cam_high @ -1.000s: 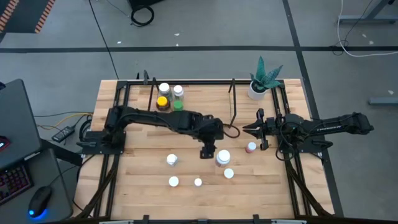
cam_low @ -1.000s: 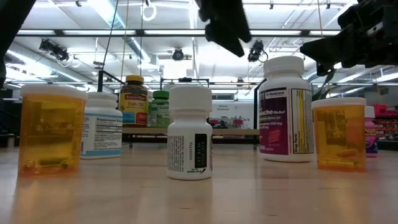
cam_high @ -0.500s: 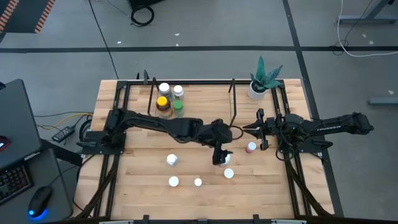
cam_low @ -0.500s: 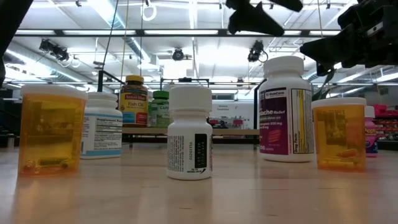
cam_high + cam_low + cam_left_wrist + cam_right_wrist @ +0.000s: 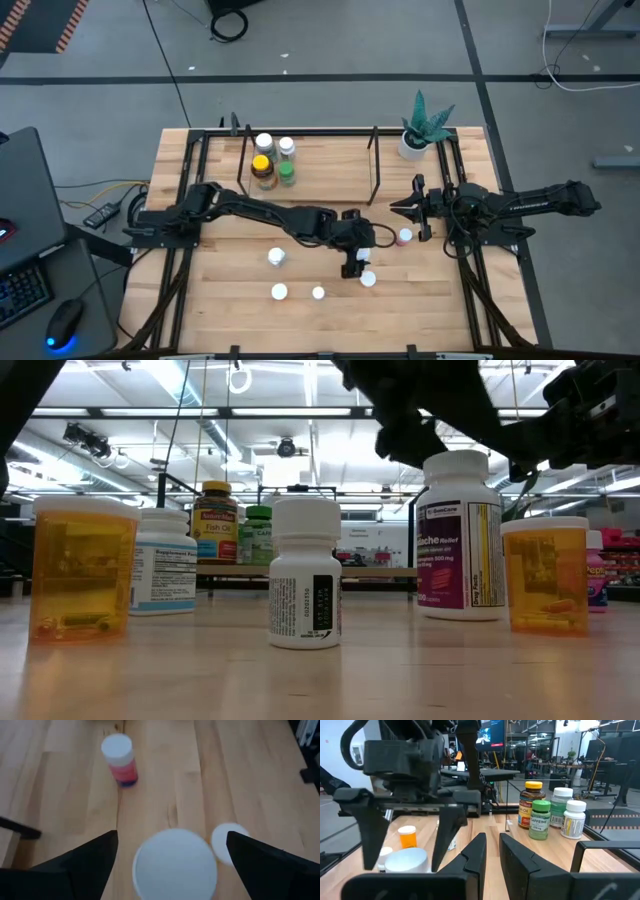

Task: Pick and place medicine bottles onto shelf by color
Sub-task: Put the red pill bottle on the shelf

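My left gripper point(image 5: 355, 262) hangs open over a big white-capped bottle point(image 5: 175, 865) at the table's middle right, one finger on each side of its cap and clear of it. That bottle wears a purple label in the low view point(image 5: 458, 535). A pink-labelled bottle point(image 5: 403, 237) and a small white-capped one point(image 5: 368, 279) stand close by, with others point(image 5: 277, 257) toward the near left. On the shelf point(image 5: 330, 160) at the back stand two white-capped bottles point(image 5: 264, 142), a yellow-capped one point(image 5: 261, 165) and a green-capped one point(image 5: 286, 170). My right gripper point(image 5: 412, 208) waits slightly open at the right.
A potted green plant point(image 5: 420, 130) stands at the table's back right corner. Two more small bottles point(image 5: 279, 292) point(image 5: 318, 293) stand near the front edge. Black frame rods run along the table's left and right sides. Bare wood lies between the shelf and the loose bottles.
My left gripper has travelled toward the table's right and near edges and sunk, tipping farther downward, from beside the big white-capped bottle to right over it. The bottles have stayed where they stood.
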Controlling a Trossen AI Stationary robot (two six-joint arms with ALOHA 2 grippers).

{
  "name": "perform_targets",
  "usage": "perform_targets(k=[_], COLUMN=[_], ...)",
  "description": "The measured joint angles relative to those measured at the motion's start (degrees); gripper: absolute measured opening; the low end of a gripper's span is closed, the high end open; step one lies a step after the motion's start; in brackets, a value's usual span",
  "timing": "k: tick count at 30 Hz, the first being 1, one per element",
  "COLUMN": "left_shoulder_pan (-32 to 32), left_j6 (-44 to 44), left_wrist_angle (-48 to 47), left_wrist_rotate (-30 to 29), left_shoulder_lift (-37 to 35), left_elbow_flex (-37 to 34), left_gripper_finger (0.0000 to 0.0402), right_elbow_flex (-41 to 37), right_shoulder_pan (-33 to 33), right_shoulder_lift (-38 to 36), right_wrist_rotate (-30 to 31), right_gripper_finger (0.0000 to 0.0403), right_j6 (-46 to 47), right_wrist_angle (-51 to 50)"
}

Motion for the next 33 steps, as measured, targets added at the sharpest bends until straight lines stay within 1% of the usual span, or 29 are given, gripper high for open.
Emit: perform_targets(k=[1, 3, 8, 10, 17, 21, 24, 27, 30, 33], left_shoulder_pan=[0.02, 0.06, 0.35, 0.35, 0.33, 0.35, 0.35, 0.45, 0.81, 1.49], left_j6=[-0.05, -0.09, -0.24, -0.22, 0.22, 0.54, 2.38, 4.16, 6.20, 7.99], left_wrist_angle=[-0.07, -3.29, -4.88, -3.86, -4.27, -5.45, -9.68, -15.64, -22.89, -26.60], left_wrist_rotate=[0.02, 0.04, 0.03, 0.04, 0.26, 0.28, 0.26, -0.19, -3.46, -8.25], left_shoulder_lift=[0.29, 0.54, 1.86, 2.34, 2.41, 2.41, 2.41, 2.41, 2.41, 1.89], left_elbow_flex=[0.08, -0.13, -0.09, 0.00, 0.09, 2.20, 5.65, 10.00, 13.22, 14.33], left_gripper_finger=[0.0382, 0.0382, 0.0380, 0.0373, 0.0334, 0.0308, 0.0297, 0.0297, 0.0300, 0.0297], right_elbow_flex=[0.00, 0.00, 0.00, 0.00, 0.00, 0.00, 0.00, 0.00, 0.00, 0.00], right_shoulder_pan=[-0.01, -0.01, -0.02, 0.00, 0.00, -0.02, -0.02, -0.01, -0.02, -0.02], right_shoulder_lift=[0.00, 0.00, 0.01, 0.00, 0.02, 0.01, 0.00, 0.02, 0.01, 0.00], right_wrist_rotate=[0.01, 0.01, 0.01, 0.01, 0.01, -0.01, 0.00, 0.01, 0.01, -0.02], right_gripper_finger=[0.0062, 0.0062, 0.0062, 0.0062, 0.0062, 0.0062, 0.0062, 0.0062, 0.0062, 0.0062], right_j6=[0.00, 0.02, 0.00, 0.00, 0.00, 0.00, 0.00, 0.00, 0.00, 0.00], right_wrist_angle=[0.02, 0.06, 0.02, 0.02, 0.02, -0.01, 0.00, 0.00, 0.00, 0.00])
